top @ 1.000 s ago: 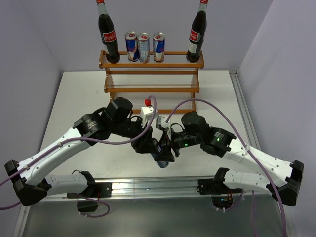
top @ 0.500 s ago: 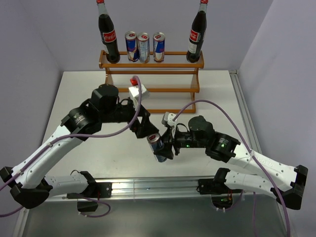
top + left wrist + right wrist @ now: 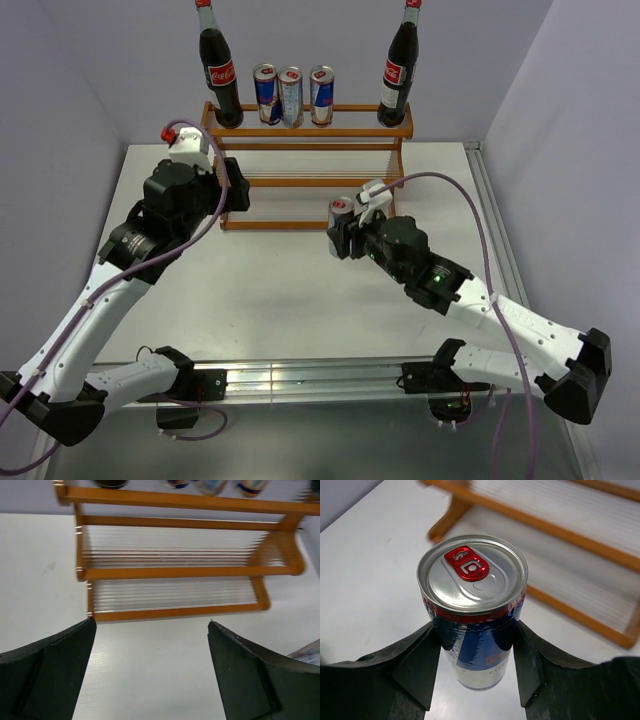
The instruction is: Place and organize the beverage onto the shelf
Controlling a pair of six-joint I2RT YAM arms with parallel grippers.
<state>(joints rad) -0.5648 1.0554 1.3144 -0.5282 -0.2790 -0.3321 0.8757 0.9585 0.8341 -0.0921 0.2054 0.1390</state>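
Squeezing a can [image 3: 472, 572], the right gripper [image 3: 475, 635] holds it standing straight up — the shelf [image 3: 305, 182] is just ahead, its bars running side to side. The left gripper [image 3: 151, 645] gapes empty near the shelf's left end; five drinks [image 3: 291, 95] stand on top.

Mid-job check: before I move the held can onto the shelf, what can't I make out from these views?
- Left wrist view: the drinks on the top tier of the reddish-brown wooden shelf are cut off by the upper edge. Only their bases show, blurred.
- Right wrist view: the right gripper hides the lower sides of the slim blue-and-silver can, so its label is unreadable.
- Top view: the dark cola bottles have their red caps cut by the upper edge.
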